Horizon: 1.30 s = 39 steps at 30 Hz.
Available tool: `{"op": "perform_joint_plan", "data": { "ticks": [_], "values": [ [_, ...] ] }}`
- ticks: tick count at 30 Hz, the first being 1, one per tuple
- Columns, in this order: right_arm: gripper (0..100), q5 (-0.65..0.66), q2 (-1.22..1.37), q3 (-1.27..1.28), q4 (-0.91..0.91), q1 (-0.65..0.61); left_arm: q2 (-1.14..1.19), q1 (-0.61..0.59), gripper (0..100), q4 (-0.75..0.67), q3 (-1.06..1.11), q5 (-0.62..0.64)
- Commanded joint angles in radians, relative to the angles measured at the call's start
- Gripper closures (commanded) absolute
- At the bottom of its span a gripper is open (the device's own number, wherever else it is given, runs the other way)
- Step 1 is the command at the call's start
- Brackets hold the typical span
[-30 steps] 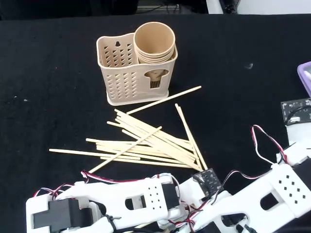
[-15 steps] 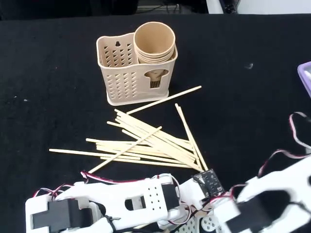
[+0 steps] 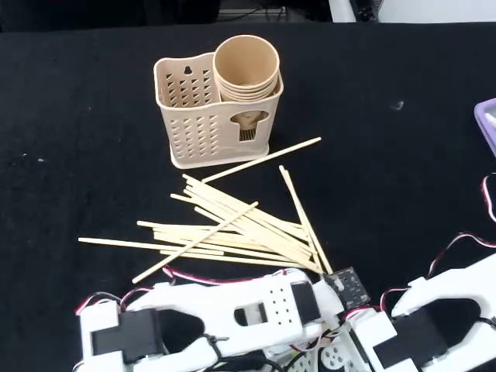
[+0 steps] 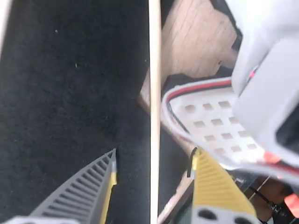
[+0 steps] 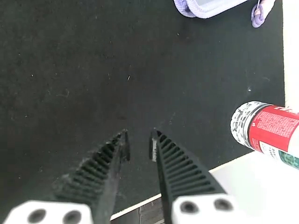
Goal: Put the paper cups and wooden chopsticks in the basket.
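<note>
Counts the paper cups [image 3: 246, 66] as done: nested in 1 stack, upright in the right compartment of the basket [image 3: 209, 132] at the far middle of the worktop [image 3: 77, 116]. Leaves the wooden chopsticks [image 3: 232, 229] as the remaining work: fanned in a loose heap on the worktop just near of the basket, with 1 stray stick [image 3: 262, 159] angled close beside the basket's foot and none visible in the left compartment. Against 1 second ago, finds the left arm [image 3: 225, 322] slid right along the near edge, now overlapping the near end of the heap, and the right arm [image 3: 434, 325] drawn back from its stretched pose at the right edge and folded low at the near right corner. Shows the left end effector [image 4: 154, 161] spread wide, holding nothing, with 1 chopstick [image 4: 154, 70] running straight through the gap, apart from both jaws. Shows the right end effector [image 5: 139, 140] narrowed to a slim gap, empty, over bare cloth near a red and white can [image 5: 264, 128] and a purple tray [image 5: 210, 5], well apart from the sticks. Reads as the job passing to the left arm: lined up on a first stick, needing a closing squeeze, then a lift to the far left compartment. Risks a roll or pivot of so thin a stick under an off-centre pinch.
</note>
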Motion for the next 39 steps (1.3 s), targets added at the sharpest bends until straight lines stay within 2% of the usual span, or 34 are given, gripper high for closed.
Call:
{"op": "perform_joint_plan", "data": {
  "ticks": [1,9,14,17,20,28,34,39],
  "values": [
    [91.0,-0.005,0.001,-0.047,0.005,0.011,0.058,0.079,73,-0.021,-0.021,-0.028],
    [91.0,-0.005,0.001,-0.053,0.005,0.011,0.061,0.077,74,-0.044,-0.004,-0.026],
    [91.0,-0.003,0.001,-0.053,0.005,0.012,0.068,0.088,86,-0.049,0.013,-0.034],
    [91.0,-0.003,0.001,-0.054,0.003,0.021,0.060,0.114,82,-0.054,0.035,-0.028],
    [91.0,-0.003,0.001,-0.054,0.003,0.023,0.060,0.139,76,-0.130,0.077,-0.025],
    [91.0,-0.003,0.001,-0.054,0.002,0.023,-0.002,0.130,76,-0.147,0.099,-0.006],
    [91.0,-0.003,0.001,-0.054,0.003,0.023,-0.018,0.042,76,-0.101,0.085,-0.023],
    [91.0,-0.005,0.001,-0.054,0.005,0.020,-0.091,-0.200,77,-0.057,0.044,-0.135]
  ]
}}
